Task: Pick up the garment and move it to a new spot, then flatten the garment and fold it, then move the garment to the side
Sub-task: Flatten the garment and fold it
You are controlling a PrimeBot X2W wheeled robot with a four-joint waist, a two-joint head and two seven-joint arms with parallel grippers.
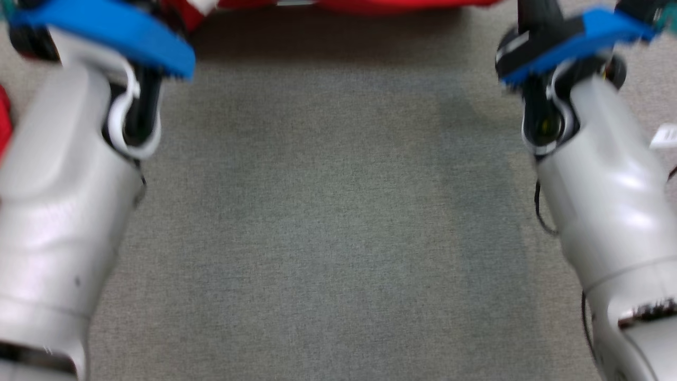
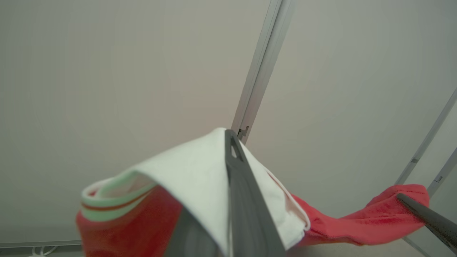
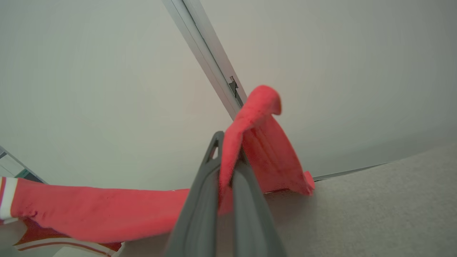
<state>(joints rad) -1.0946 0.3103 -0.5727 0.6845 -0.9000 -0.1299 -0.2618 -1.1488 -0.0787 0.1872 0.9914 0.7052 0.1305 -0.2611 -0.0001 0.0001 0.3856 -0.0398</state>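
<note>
Left gripper (image 2: 231, 142), right gripper (image 3: 228, 150) pinching garment (image 2: 192, 178), tips apparently partly cloth-hidden

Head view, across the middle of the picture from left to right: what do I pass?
left forearm → grey fabric surface → right forearm. The red garment runs along the top edge above the surface, so it has no single place in the order.

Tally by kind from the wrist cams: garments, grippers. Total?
Garments: 1 (red-and-white garment)
Grippers: 2 (left gripper, right gripper, both shut on the garment)
Total: 3
</note>
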